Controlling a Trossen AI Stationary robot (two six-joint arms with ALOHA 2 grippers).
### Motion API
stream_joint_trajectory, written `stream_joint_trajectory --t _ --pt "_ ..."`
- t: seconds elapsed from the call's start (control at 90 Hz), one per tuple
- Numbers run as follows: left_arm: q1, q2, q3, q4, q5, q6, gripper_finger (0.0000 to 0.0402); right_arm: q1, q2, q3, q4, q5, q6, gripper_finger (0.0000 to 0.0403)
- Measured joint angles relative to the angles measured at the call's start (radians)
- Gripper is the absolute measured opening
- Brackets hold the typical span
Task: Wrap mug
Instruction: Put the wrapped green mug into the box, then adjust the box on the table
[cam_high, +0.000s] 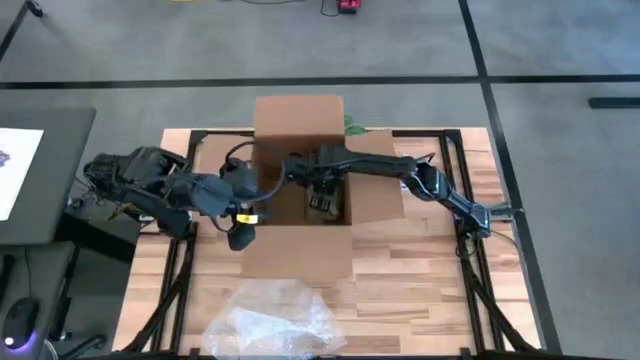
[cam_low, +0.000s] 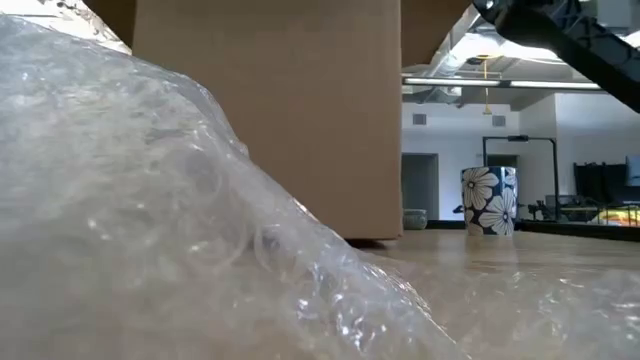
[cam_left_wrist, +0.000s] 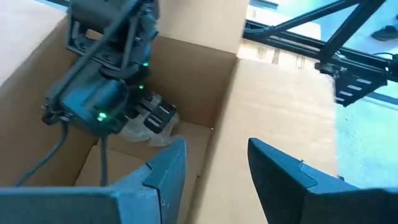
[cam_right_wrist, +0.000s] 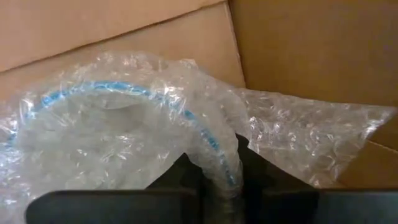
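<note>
While the high view only shows the right gripper (cam_high: 322, 203) down in the cardboard box (cam_high: 300, 120), its wrist view shows it clenched on the bubble-wrapped mug (cam_right_wrist: 124, 130) inside. Left gripper (cam_left_wrist: 214, 168) hangs released at the box edge. Loose bubble wrap (cam_high: 270, 325) lies on the table (cam_high: 420, 290).

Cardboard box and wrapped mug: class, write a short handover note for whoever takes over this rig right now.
Right gripper: reaching down into the cardboard box, shut on the bubble-wrapped mug.
Left gripper: open, empty, hovering at the box's left edge.
Spare bubble wrap lies at the table's near edge; a flowered cup stands at the far side.
Done: mug wrapped, lowered into the box.
Left: release the mug, withdraw the right arm.
</note>
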Motion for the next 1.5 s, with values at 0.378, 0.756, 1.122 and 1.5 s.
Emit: stream_joint_trajectory --t 0.378,0.756,1.122,1.5 --pt "-0.014 0.000 0.000 0.000 -0.005 0.010 0.0153 -0.049 0.000 0.000 0.031 -0.010 -0.023 0.0144" --pt "-0.014 0.000 0.000 0.000 -0.005 0.029 0.0153 -0.055 -0.140 0.000 0.119 -0.034 -0.027 0.0245" --pt "0.026 0.022 -0.027 0.001 0.080 0.061 0.0146 -0.031 -0.432 0.000 0.187 -0.042 -0.056 0.0230" --pt "0.312 0.156 -0.100 0.055 0.515 0.411 0.0114 0.021 -0.784 0.000 0.135 -0.132 -0.030 0.0213"
